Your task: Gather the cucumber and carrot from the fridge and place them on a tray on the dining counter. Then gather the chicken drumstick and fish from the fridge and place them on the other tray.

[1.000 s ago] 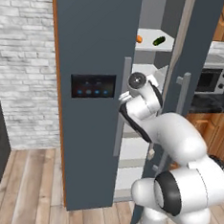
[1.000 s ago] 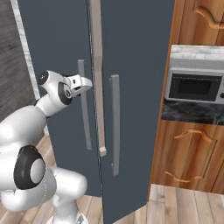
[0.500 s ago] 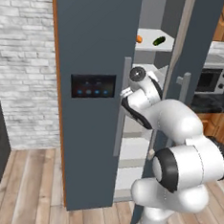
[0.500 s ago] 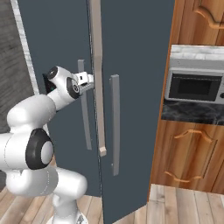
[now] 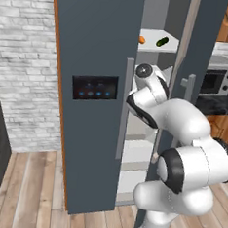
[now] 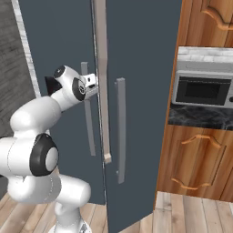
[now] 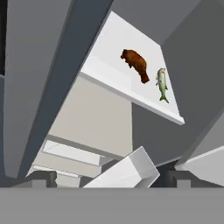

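Observation:
An orange carrot [image 5: 141, 39] and a dark green cucumber [image 5: 162, 41] lie side by side on a high white fridge shelf [image 5: 165, 48], seen through the gap between the doors. In the hand view a brown chicken drumstick [image 7: 135, 64] and a greenish fish [image 7: 162, 84] lie on a white shelf [image 7: 109, 76] ahead of the hand. My gripper [image 7: 109, 180] is open and holds nothing, its dark fingertips [image 7: 41, 178] spread wide. My hand [image 6: 91, 82] sits at the door gap, below the carrot and cucumber shelf. The trays and dining counter are out of view.
The closed left fridge door [image 5: 91, 84] stands close on my left, the right door [image 6: 141, 91] with its long handle [image 6: 120, 129] on my right. White drawers [image 5: 137, 154] fill the lower fridge. A microwave [image 6: 202, 91] and wood cabinets [image 6: 195, 164] stand right of the fridge.
My arm has stretched forward and the hand has risen a little, closer into the gap between the fridge doors. The gripper stays open.

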### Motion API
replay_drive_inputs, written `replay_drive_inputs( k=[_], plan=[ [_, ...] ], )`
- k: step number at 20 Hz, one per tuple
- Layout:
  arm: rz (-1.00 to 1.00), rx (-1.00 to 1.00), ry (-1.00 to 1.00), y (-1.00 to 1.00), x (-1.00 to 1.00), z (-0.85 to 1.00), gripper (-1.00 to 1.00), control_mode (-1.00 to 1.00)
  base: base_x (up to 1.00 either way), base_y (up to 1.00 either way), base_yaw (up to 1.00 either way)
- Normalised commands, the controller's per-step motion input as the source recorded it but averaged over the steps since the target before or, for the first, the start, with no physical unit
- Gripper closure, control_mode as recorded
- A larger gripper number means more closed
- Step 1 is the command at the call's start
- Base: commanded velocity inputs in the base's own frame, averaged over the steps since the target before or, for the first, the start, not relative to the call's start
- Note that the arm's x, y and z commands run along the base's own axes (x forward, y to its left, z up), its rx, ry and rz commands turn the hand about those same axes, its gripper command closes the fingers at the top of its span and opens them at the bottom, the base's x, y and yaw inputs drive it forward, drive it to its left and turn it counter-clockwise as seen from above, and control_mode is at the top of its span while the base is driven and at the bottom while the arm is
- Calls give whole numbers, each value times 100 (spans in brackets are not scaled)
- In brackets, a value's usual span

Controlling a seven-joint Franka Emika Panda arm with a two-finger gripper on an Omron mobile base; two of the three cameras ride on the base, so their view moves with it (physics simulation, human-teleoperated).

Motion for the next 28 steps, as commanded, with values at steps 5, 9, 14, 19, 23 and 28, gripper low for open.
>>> replay_drive_inputs(
  k=[5,9,14,19,23,28],
  plan=[
    [-7,0,0,-49,-46,0,-100,-100,0,0,0],
    [-6,0,0,-65,-51,0,-100,-100,0,0,0],
    [-2,0,0,-74,-59,2,-100,-100,0,0,0],
    [-2,0,0,-85,-57,7,-100,-100,0,0,0],
    [-3,0,0,-94,-53,5,-100,-100,0,0,0],
    [-1,0,0,-100,-27,1,-100,-100,0,0,0]
  ],
)
